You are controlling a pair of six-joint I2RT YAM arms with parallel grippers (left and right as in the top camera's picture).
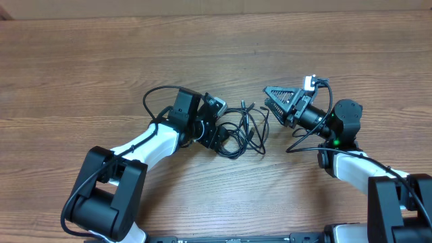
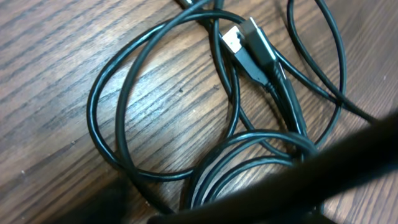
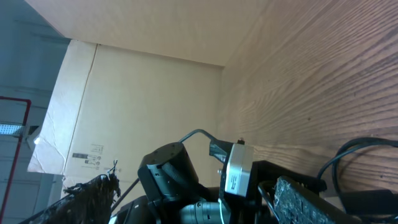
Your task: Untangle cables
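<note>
The cables [image 1: 246, 128] are thin black cords tangled in loops at the table's middle. In the left wrist view the loops [image 2: 155, 93] lie on the wood, with a silver-tipped plug [image 2: 239, 38] at the top. My left gripper [image 1: 217, 133] is down on the left edge of the bunch. Its dark, blurred fingers [image 2: 249, 205] close over a coil of cable at the bottom of that view. My right gripper [image 1: 270, 101] is open and empty, tilted on its side just right of the bunch, apart from it. Its fingers [image 3: 205, 199] show wide apart.
Thicker black arm cables loop by the left wrist [image 1: 152, 101] and below the right wrist [image 1: 304, 142]. The wooden table [image 1: 216, 47] stretches beyond the arms. A cardboard wall [image 3: 143, 93] stands past the table's edge.
</note>
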